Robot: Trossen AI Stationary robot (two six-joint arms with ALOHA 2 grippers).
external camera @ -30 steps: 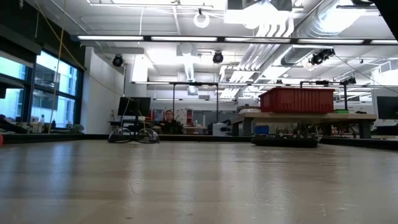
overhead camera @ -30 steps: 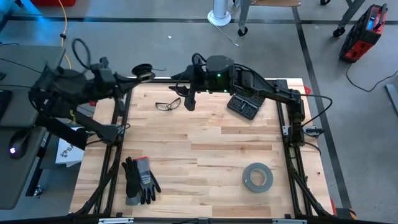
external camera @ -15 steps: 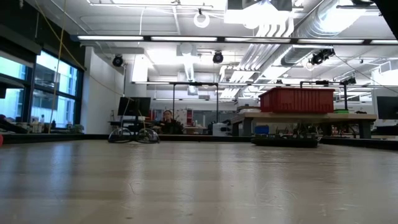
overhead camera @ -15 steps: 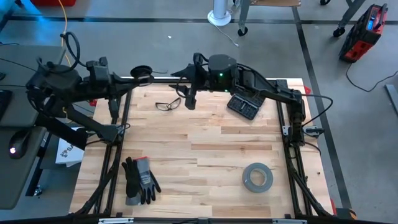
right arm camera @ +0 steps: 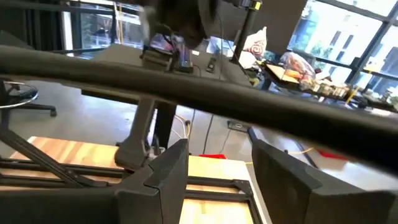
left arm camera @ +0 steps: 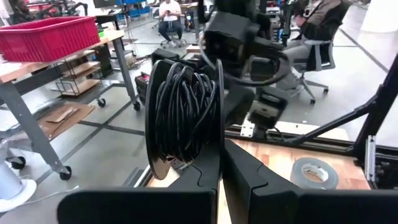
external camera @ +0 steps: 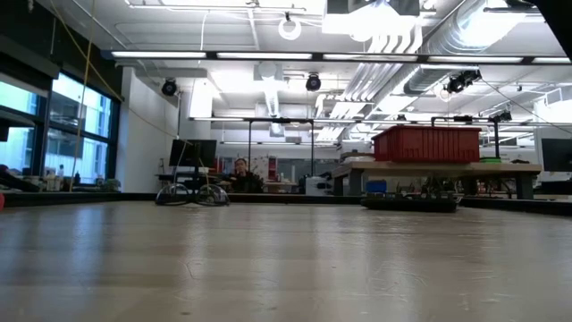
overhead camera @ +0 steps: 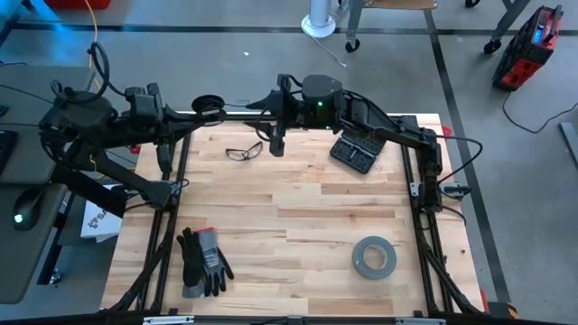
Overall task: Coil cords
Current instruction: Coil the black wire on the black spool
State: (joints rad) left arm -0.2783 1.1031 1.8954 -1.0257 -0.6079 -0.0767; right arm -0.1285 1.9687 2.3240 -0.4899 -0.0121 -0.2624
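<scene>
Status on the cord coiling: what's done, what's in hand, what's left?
Done: most cord looks wound on the spool. In hand: left gripper is shut on the spool at the table's far edge; right gripper is open, empty, near that edge. Left: a loose cord tail may remain; I cannot tell.

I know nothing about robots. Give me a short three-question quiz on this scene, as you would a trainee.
1. True or false: the left claw is shut on the spool of thin black cord.
2. Which lies nearest the tape roll? A) glasses B) gloves C) spool
3. Fill in: the right claw stands ____ and holds nothing.

Key: 1 true; 2 B; 3 open.
</scene>
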